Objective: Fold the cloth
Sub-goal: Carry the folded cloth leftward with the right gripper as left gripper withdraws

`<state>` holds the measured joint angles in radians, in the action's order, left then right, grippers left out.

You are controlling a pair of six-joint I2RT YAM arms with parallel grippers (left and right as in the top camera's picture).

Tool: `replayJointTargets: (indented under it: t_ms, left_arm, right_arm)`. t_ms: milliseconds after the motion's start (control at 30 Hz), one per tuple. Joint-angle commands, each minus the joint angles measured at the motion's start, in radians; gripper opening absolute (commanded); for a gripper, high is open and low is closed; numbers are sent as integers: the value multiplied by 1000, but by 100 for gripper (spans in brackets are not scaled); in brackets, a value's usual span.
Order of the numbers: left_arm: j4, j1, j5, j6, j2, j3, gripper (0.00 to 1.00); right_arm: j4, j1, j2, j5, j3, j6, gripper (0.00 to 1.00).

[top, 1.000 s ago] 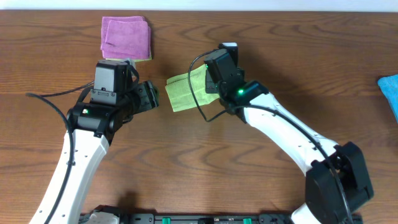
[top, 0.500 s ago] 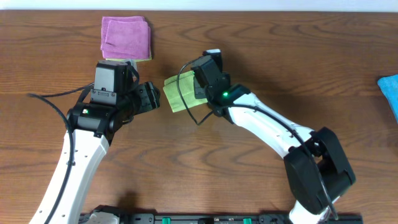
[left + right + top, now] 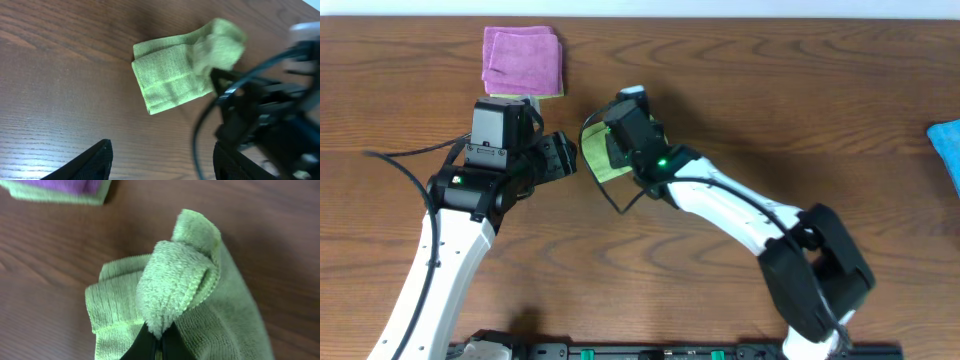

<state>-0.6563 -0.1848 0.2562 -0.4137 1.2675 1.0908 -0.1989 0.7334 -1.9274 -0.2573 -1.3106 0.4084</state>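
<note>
Right gripper (image 3: 158,341): clenched tight on a raised, rolled-over fold of the cloth (image 3: 175,285), fingertips meeting with the pinched edge between them.
Left gripper (image 3: 161,150): spread wide, nothing between the fingers (image 3: 95,159), touching no cloth; hovering above bare wood.
Cloth position: lime-green, on the table (image 3: 770,90) near its middle, between the two grippers; in the overhead view mostly covered by the right wrist, only a left strip showing.
Cloth shape: lower part lying flat in layered, ribbed folds; upper part bunched and lifted off the wood by the pinch, curling over on itself.
Gap to left gripper: cloth just ahead of the open fingers, apart from them.
Purple cloth (image 3: 523,60): folded, near the back of the table, left of centre, resting on a pale green layer that peeks out at its lower edge; well apart from the lime-green cloth.
Blue cloth (image 3: 947,145): only a corner in view at the right edge of the table, far from both arms.
In the way: black cable (image 3: 200,125) of the right arm looping beside the cloth, crossing the left wrist view in front of the right arm's body.
</note>
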Motion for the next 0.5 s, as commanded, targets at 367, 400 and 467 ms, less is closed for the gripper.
replayJointTargets:
  t_ms: [367, 400, 467]
  left_arm:
    - [-24, 121, -3, 49, -152, 7, 66]
    - [-35, 127, -3, 53, -160, 7, 66]
    - [-63, 132, -3, 56, -174, 7, 66]
  right_arm:
    - [22, 73, -46, 40, -18, -13, 1]
    - [27, 73, -48, 40, -18, -13, 2]
    - [28, 72, -55, 35, -18, -14, 2]
